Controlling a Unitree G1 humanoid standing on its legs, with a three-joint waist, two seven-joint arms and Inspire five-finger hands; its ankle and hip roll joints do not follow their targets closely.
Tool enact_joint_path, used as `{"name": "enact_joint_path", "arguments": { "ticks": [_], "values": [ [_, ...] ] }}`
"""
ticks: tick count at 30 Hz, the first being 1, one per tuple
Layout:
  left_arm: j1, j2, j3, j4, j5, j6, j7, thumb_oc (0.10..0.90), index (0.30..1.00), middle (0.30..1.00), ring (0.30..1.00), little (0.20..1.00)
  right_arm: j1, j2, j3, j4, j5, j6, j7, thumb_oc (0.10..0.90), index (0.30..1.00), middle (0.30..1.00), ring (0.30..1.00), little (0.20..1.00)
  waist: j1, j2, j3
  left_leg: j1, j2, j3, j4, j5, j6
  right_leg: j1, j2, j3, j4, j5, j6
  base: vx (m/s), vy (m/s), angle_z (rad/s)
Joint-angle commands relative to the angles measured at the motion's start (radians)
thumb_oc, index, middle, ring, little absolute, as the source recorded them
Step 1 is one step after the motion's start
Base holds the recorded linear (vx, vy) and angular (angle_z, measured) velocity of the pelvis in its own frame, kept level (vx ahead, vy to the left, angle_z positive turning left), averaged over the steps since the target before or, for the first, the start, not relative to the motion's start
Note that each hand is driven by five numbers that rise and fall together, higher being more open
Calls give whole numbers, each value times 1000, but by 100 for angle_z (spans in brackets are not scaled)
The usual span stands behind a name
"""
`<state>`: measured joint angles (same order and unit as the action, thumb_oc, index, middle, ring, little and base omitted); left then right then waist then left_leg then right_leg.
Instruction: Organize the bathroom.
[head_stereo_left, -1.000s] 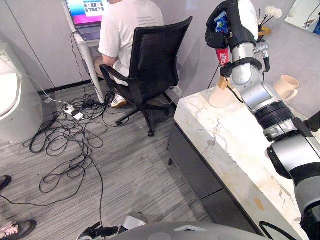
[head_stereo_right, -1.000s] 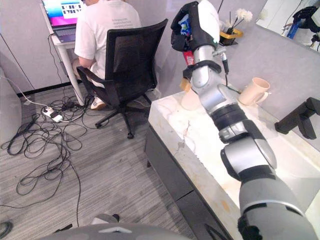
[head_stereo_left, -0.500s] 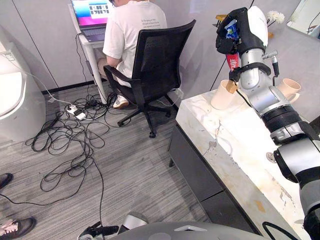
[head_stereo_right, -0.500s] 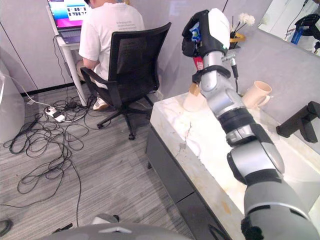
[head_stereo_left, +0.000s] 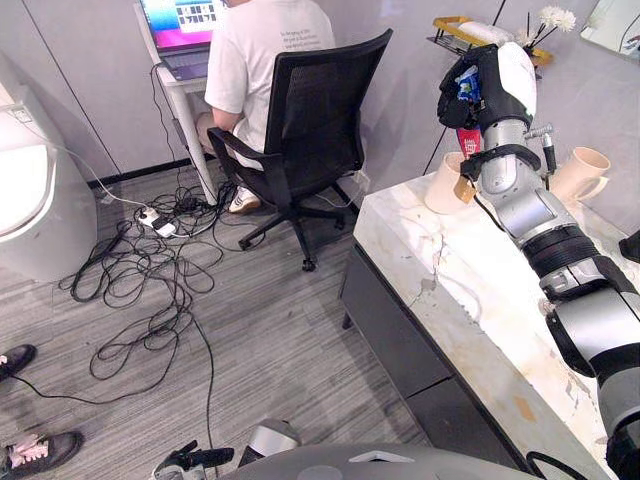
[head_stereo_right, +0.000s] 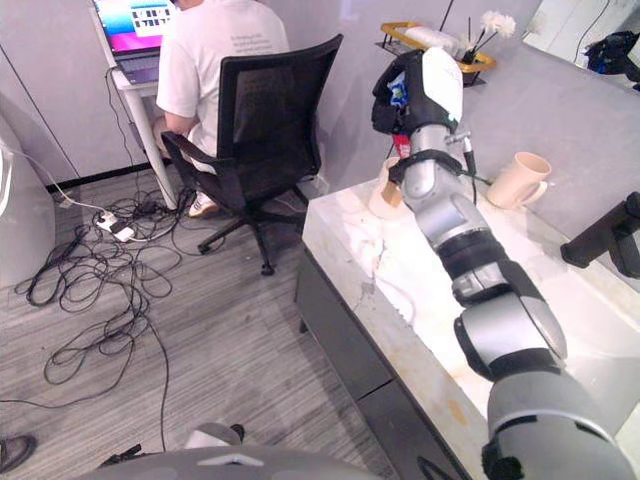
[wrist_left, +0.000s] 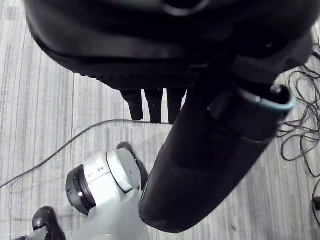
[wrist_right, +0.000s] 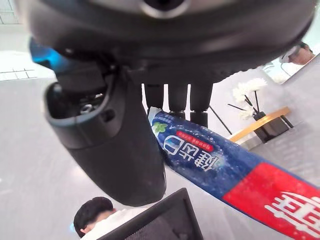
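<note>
Two cream cups are seen on the marble surface (head_stereo_left: 455, 300): a near cup (head_stereo_left: 445, 184) at the far corner and a handled mug (head_stereo_left: 583, 172) just beside the wall. A toothpaste tube (wrist_right: 235, 167), blue at one end and red at the other, is held clamped in the right hand (head_stereo_left: 468, 85), whose fingers and thumb are curled round it. In the eye views the tube is carried upright, high above the surface, with its red end hanging just over the near cup.

The left hand (wrist_left: 165, 102) is seen over the grey floor (wrist_left: 40, 120), idle, with its fingers relaxed and nothing held.

A shelf (head_stereo_left: 462, 30) with white flowers (head_stereo_left: 552, 18) is fixed to the wall behind the raised hand. An office chair (head_stereo_left: 310, 125) is occupied by a person (head_stereo_left: 262, 50) at a laptop (head_stereo_left: 185, 30), well apart from the surface, and cables (head_stereo_left: 140, 290) are spread over the floor.

The step in hand is judged to be the carrying of the tube to its place, probably the near cup. For the next move, the tube's lower end would need to be lined up with the cup's mouth and lowered inside before the grip is loosened; if released too early, the tube could tip out or the light cup could be knocked off the corner.
</note>
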<state>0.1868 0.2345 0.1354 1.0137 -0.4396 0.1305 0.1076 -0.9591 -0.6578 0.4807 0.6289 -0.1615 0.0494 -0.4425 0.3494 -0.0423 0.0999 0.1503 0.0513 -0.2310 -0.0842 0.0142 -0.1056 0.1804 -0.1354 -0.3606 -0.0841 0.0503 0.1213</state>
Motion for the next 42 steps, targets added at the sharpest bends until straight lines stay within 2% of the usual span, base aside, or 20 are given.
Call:
{"name": "enact_joint_path", "arguments": {
  "ticks": [1, 19, 30, 42],
  "values": [
    [-23, 64, -47, 41, -30, -17, 27, 800, 900, 900, 900, 900, -124, -19, -34, -29, -50, -48, -107, 400, 300, 300, 300, 300, -2, -12, -81, -43, 57, 142, 38, -25, -25, 35, -18, 21, 16, -86, -25, 33, -16, 0],
    [-57, 63, -52, 59, -40, 8, 64, 800, 900, 900, 900, 900, -91, 21, -43, -33, -38, -40, -115, 400, 300, 300, 300, 300, -2, -8, -65, -41, 66, 135, 61, -30, -30, 46, -17, 28, 23, -91, -26, 21, 0, 0],
    [-65, 69, -43, 81, -21, 12, 77, 800, 900, 900, 900, 900, -77, 47, -39, -22, -47, -13, -125, 400, 300, 300, 300, 300, 8, -20, -64, -36, 74, 131, 62, -29, -35, 54, -14, 20, 32, -97, -25, 45, -13, 5],
    [-81, 90, -47, 103, -13, 17, 77, 800, 900, 900, 900, 900, -110, 37, -25, -6, -45, -2, -138, 400, 300, 300, 300, 300, 10, -25, -58, -35, 90, 125, 57, -19, -43, 55, -3, 23, 40, -105, -27, 27, -46, 0]
  ]
}}
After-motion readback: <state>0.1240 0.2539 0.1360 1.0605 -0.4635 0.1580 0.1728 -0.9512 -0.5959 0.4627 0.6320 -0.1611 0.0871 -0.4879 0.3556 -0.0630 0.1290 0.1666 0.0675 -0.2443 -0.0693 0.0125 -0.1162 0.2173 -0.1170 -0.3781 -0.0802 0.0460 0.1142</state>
